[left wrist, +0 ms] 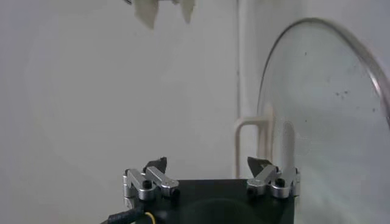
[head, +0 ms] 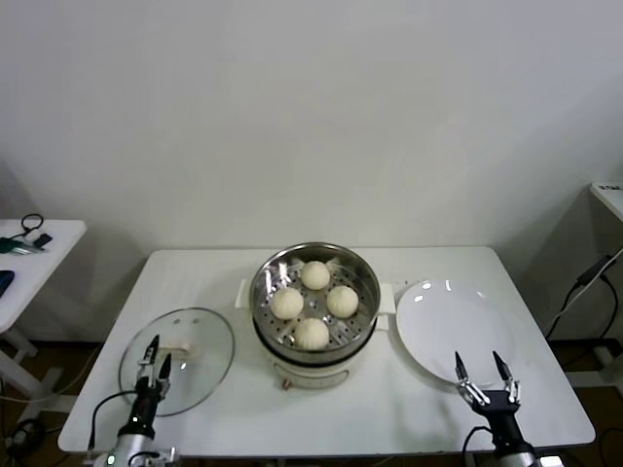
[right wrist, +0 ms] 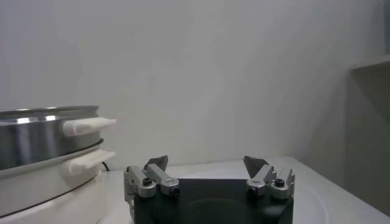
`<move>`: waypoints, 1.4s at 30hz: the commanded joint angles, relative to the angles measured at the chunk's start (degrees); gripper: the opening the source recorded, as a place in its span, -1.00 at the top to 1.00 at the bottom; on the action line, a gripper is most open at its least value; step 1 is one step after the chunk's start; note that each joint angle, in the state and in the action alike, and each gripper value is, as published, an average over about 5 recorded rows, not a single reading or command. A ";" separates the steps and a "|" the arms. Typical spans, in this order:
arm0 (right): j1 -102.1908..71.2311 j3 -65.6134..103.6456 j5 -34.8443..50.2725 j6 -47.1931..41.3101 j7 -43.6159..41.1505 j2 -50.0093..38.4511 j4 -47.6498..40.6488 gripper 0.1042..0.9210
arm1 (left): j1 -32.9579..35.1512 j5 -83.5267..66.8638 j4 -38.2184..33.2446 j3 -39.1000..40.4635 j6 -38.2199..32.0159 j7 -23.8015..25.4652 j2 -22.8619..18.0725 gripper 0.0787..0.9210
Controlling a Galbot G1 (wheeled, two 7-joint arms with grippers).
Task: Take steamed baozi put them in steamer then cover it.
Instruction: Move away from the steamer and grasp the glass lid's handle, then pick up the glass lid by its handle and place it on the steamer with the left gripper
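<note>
The lid (left wrist: 323, 115) is cut off by the edge of the left wrist view, so only part of its rim and glass shows, and its handle (left wrist: 253, 143) stands out plainly from the glass. In the right wrist view the steamer (right wrist: 42, 137) is cut off too, its inside hidden. Both arms leave the head view at the table's near edge. The plug-like part (head: 285, 384) on the pot's front is too small to tell.
</note>
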 commanded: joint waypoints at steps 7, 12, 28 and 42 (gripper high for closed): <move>-1.39 0.43 -0.83 1.19 0.06 1.66 1.10 -0.76 | -6.07 2.58 5.32 0.42 0.78 -0.18 0.36 -0.68; -1.51 0.48 -1.06 1.38 0.06 1.99 1.12 -0.76 | -7.74 2.35 7.66 0.95 0.88 -0.19 1.10 -0.35; -1.44 0.26 -2.77 1.39 0.11 2.80 2.24 -0.76 | -7.40 5.08 11.57 1.50 -1.52 -1.77 1.99 0.74; -1.45 0.27 -5.63 0.07 1.29 2.41 3.08 -0.76 | -1.35 -3.41 -3.35 1.25 1.41 6.40 4.39 0.85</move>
